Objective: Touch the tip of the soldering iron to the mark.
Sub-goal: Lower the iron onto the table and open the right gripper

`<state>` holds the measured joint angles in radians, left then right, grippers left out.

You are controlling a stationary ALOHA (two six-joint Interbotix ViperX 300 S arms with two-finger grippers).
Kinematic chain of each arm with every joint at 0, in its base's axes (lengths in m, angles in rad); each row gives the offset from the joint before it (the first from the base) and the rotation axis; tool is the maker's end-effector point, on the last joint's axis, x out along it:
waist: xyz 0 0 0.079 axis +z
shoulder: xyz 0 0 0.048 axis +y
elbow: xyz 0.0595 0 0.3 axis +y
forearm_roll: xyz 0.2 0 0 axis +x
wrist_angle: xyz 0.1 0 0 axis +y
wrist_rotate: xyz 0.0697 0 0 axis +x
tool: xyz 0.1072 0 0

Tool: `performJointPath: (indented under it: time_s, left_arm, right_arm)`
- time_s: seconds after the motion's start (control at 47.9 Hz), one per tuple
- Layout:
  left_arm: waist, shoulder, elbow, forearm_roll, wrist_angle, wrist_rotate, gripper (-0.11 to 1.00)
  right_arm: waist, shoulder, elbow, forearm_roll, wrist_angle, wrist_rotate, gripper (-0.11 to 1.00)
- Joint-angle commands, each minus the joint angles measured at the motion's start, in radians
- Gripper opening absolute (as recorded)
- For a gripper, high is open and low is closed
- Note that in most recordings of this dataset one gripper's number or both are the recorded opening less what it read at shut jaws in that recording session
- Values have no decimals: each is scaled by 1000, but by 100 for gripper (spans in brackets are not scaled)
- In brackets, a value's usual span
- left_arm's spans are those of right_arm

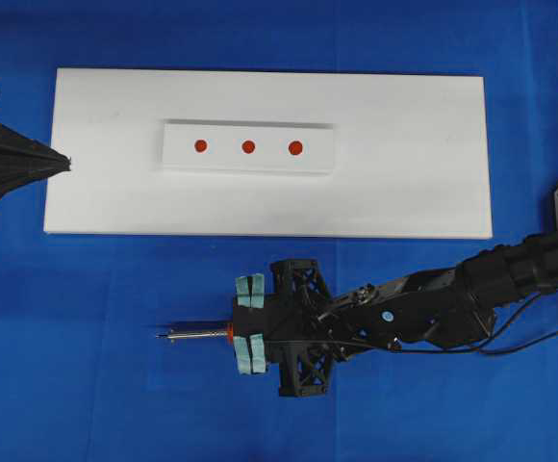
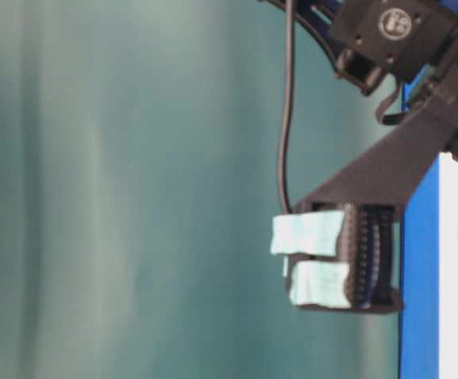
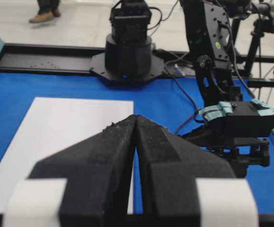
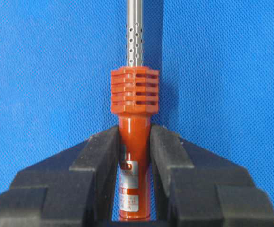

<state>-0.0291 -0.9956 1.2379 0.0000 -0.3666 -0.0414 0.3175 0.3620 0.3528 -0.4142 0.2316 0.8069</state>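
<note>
Orange-red soldering iron (image 4: 133,142) sits clamped in the right claw (image 4: 134,156); left claw (image 3: 135,142) pressed together.

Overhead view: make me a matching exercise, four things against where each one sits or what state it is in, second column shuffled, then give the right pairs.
Things:
1. soldering iron
2. left gripper
3. three red dots
4. white board

Places or states:
A. shut, at the board's left edge
B. lying on the blue cloth
C. in a row on the raised white strip
D. clamped in the right gripper, shaft pointing left over the cloth

Pairs: 1-D, 2-A, 3-C, 4-B
</note>
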Motion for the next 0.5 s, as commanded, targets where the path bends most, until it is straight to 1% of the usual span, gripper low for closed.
performJointPath:
  time_s: [0.0,0.167,0.209,0.293,0.376,0.481]
  left_arm:
    - [-9,5,-14,3,-5,0,0]
    - [-14,5,-14,3,-5,0,0]
    - [-14,3,-14,2,-5,0,0]
    - [-14,5,-14,3,-5,0,0]
    - [-14,3,-14,3,-5,0,0]
    - [-14,5,-14,2,-3,0,0]
  right_arm:
    - [-5,-14,-8,0,0,2,6]
    - [-5,-12,-9,2,0,3,7]
    - [-5,-14,-11,2,0,3,12]
    - [-5,-15,-14,2,6,3,31]
    - [-5,-20,-17,0,18,2,57]
    - [-5,-29,-18,-2,38,2,86]
